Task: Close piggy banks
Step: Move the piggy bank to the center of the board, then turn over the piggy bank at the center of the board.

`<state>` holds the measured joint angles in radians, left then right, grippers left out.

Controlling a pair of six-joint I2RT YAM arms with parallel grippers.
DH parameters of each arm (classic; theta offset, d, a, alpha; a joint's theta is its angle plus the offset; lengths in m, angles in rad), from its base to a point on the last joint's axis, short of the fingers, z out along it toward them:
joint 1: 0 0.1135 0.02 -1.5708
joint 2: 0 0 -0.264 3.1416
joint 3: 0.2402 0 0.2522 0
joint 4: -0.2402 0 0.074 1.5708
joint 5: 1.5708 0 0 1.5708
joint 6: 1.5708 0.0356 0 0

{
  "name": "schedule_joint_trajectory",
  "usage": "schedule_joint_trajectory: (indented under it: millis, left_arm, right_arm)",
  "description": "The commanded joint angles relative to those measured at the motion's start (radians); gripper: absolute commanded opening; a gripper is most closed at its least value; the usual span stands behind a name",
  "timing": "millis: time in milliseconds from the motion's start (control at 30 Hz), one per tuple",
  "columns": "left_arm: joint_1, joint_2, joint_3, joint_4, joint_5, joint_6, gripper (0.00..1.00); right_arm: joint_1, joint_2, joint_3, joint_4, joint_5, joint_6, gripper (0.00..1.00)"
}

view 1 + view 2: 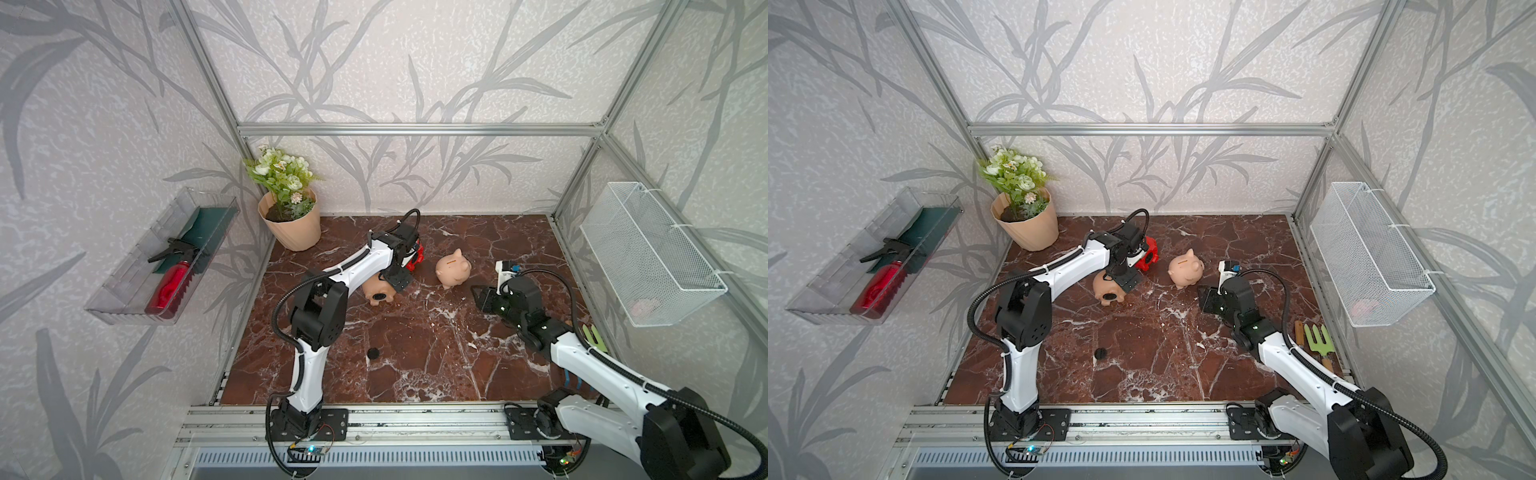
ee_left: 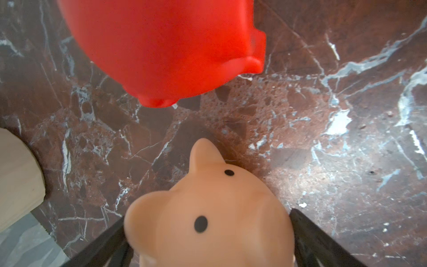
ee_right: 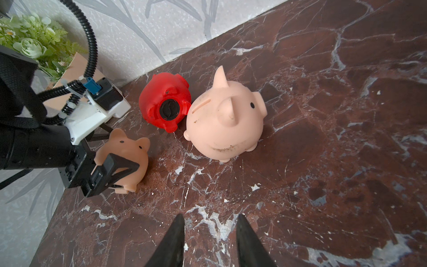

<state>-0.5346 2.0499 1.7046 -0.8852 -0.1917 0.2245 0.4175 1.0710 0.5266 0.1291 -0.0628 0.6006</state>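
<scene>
The small peach piggy bank [image 1: 376, 293] lies on its side near the middle of the tabletop [image 1: 415, 357], with its belly turned toward the front edge. That puts the round belly opening in plain sight. It looks dark, and we cannot tell whether that is a seated plug or the bare hole. Our left gripper [image 2: 208, 215] reaches over this pig with its fingers spread wide, one along each flank. We cannot make out whether they press on it, but we judge they are set that way to steady or turn the pig.

Just behind it, toward the back edge, the red piggy bank [image 3: 161, 92] is also tipped over. A black plug [image 3: 168, 109] sits in its belly hole, so we take it as closed. Just to its right the bigger peach piggy bank [image 3: 221, 120] stands upright on its feet, which hides its belly.

A lone black disc [image 1: 373, 353] lies nearer the front edge, left of centre and well apart from the pigs. We judge it a plug waiting to be fitted. Our right gripper [image 3: 210, 217] hovers to the right of the upright pig, its fingers partly apart and empty. The flowerpot [image 1: 295, 230] keeps to the back left corner.
</scene>
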Motion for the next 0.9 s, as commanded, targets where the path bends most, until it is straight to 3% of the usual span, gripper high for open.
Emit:
schedule_joint_trajectory:
  millis: [0,267,467,867]
  left_arm:
    - [0.008,-0.06,0.02,-0.001,0.011,-0.025,0.99]
    - [-0.006,-0.133,0.069,0.09,0.24,-0.094,0.99]
    - [-0.054,-0.203,-0.017,0.366,0.372,-0.133,0.99]
    - [-0.102,-0.016,0.179,0.37,0.518,-0.063,0.99]
  right_arm:
    - [-0.006,-0.028,-0.012,-0.015,-0.002,-0.005,0.38]
    - [-0.046,-0.071,-0.011,-0.065,0.008,-0.037,0.38]
    - [-0.113,-0.106,-0.017,-0.096,-0.018,-0.071,0.38]
    - [-0.167,-0.123,0.005,-0.185,-0.046,-0.109,0.38]
